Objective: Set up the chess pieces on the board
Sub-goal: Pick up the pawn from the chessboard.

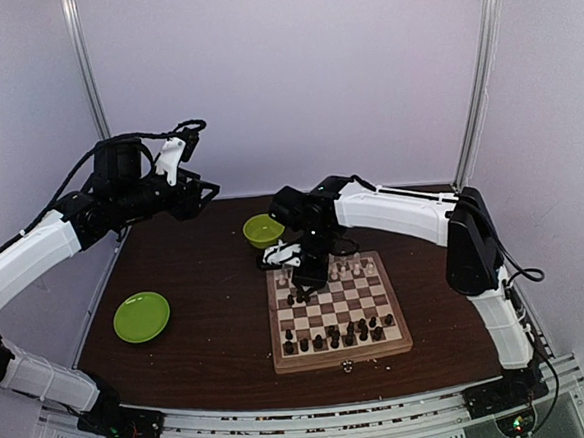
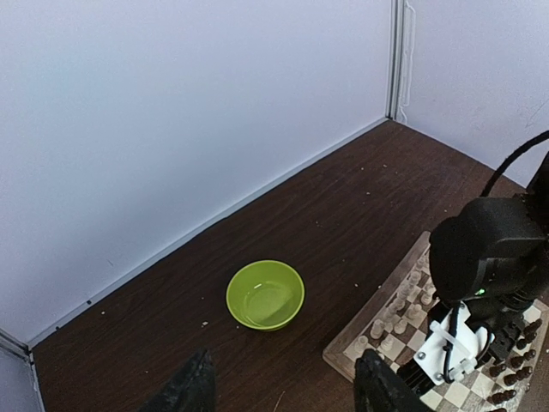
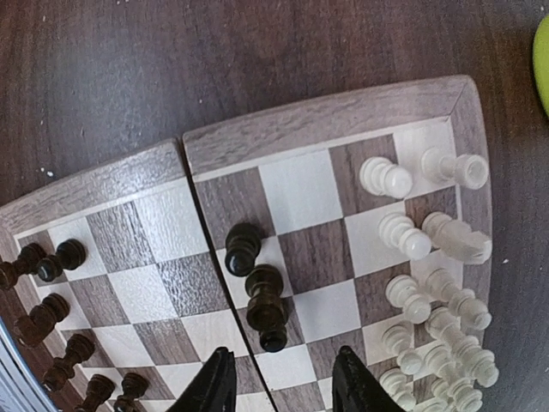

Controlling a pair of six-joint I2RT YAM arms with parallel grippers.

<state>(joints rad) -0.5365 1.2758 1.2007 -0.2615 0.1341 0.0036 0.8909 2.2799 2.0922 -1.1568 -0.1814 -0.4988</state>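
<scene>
The right arm (image 1: pixel 475 256), bolted at the near edge of the table (image 1: pixel 211 355), is rising at 4 o'clock of the board (image 3: pixel 326 120). It is folding at a high elbow and stretching toward 9 o'clock, with the wrist pointing the right gripper (image 3: pixel 283 388) down over the board's far-left squares. Its claw is standing open, fingers apart and nothing lying between them.

The board is lying flat, right of the table's centre. The dark chess pieces (image 1: pixel 332 338) are lining its 6 o'clock edge. Off at the board's 9 o'clock, a lime plate (image 1: pixel 141 317) is sitting well apart.

In the right wrist view, three stray dark pieces (image 3: pixel 243 247) are sitting mid-board just ahead of the fingertips. Their close row (image 3: pixel 268 307) is running from 12 to 6 o'clock.

The white chess pieces (image 1: pixel 346 270) are crowding the 12 o'clock edge. A lime bowl (image 2: pixel 266 294) is sitting just beyond the board's 11 o'clock corner.

Farthest back, the left arm (image 1: pixel 34 252) is hanging high at 10 o'clock. The left gripper (image 2: pixel 283 390) is gaping open, holding nothing, and looking down toward the bowl.
</scene>
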